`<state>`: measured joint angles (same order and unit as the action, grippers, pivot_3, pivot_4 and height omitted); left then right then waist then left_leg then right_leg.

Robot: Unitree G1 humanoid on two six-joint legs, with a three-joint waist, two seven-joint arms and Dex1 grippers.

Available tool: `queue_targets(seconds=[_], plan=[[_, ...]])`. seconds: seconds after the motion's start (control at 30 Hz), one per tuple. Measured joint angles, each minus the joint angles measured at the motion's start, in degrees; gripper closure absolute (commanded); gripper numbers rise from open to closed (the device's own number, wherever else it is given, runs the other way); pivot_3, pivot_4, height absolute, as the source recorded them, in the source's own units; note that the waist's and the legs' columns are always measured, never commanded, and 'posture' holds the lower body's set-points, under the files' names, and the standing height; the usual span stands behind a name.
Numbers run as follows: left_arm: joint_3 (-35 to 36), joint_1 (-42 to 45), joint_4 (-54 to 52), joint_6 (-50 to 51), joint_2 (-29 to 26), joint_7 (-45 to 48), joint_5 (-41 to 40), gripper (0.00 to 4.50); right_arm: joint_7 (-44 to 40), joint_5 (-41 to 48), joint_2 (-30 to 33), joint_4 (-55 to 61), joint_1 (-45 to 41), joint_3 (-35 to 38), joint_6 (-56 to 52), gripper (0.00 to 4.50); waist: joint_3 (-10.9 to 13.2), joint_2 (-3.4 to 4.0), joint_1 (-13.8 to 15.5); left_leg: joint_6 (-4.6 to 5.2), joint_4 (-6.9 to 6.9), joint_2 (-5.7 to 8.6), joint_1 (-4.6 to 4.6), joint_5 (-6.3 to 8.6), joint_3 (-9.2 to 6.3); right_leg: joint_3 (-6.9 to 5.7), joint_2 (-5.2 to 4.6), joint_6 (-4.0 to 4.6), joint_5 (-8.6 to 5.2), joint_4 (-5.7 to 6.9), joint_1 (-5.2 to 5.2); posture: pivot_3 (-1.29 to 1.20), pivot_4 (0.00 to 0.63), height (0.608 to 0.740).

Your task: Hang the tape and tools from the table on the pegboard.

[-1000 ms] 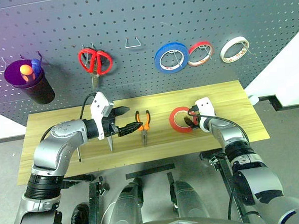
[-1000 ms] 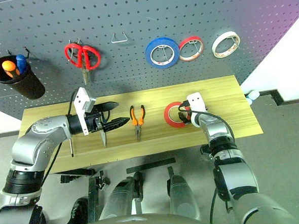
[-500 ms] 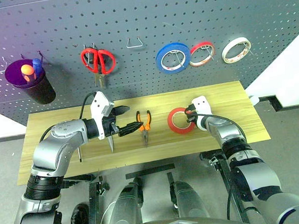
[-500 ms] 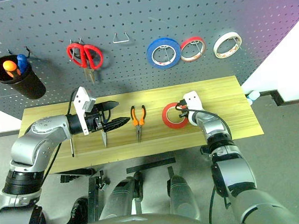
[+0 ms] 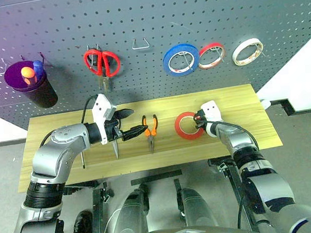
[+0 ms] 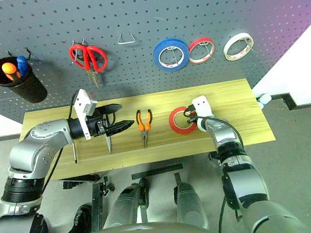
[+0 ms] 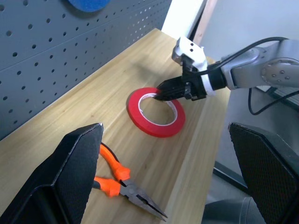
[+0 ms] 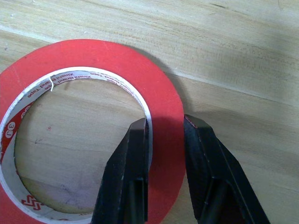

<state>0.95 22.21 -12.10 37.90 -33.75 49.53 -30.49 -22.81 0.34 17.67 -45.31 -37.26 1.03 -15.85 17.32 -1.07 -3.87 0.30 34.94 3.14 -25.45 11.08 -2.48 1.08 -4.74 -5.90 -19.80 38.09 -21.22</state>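
A black cup (image 5: 36, 89) hangs on the pegboard (image 5: 149, 22), up and to the left of the left end effector (image 5: 130, 123); an orange-topped and a blue-topped thing stand in it, though what they are I cannot tell. Red-handled scissors (image 5: 102, 64) hang just above that end effector, with an empty wire hook (image 5: 140, 44) a little further right. The left end effector hovers over the worktop (image 5: 239, 98) with its fingers spread wide, holding nothing; a slim screwdriver (image 5: 82, 159) lies under its forearm, and a dark pointed blade (image 5: 115, 148) lies just below it. The pliers (image 5: 150, 130) lie just beyond its fingertips. Between them and the right end effector (image 8: 162, 140) lies the tape (image 5: 188, 125), flat on the worktop. The right end effector is clamped on the tape's near rim, one finger inside the ring and one outside. Above it hang a blue roll (image 5: 180, 59), a thin red roll (image 5: 211, 55) and a white roll (image 5: 247, 51).
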Motion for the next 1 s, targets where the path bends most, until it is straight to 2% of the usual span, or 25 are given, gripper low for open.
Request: queue_targets(seconds=[0.33,1.0], plan=[[0.2,1.3,2.5,-2.2,0.0,0.5,0.2,0.00,-4.0,4.3,1.0,6.2,5.7,3.2,-0.8,3.80,0.0,0.00,0.0,-0.03,-0.04,0.01,-0.01,-0.01,0.03,-0.11,0.01,-0.01,0.00,0.00,-0.01,-0.08,0.285,0.740],[2.3,3.2,3.1,-3.4,1.6,0.6,-2.7,0.00,-4.1,13.4,2.4,9.6,7.1,13.2,-2.3,3.80,0.0,0.03,-0.1,-0.43,0.01,0.00,-0.06,-0.26,0.20,-0.15,0.06,-0.09,0.03,0.11,-0.13,-0.10,0.220,0.740]])
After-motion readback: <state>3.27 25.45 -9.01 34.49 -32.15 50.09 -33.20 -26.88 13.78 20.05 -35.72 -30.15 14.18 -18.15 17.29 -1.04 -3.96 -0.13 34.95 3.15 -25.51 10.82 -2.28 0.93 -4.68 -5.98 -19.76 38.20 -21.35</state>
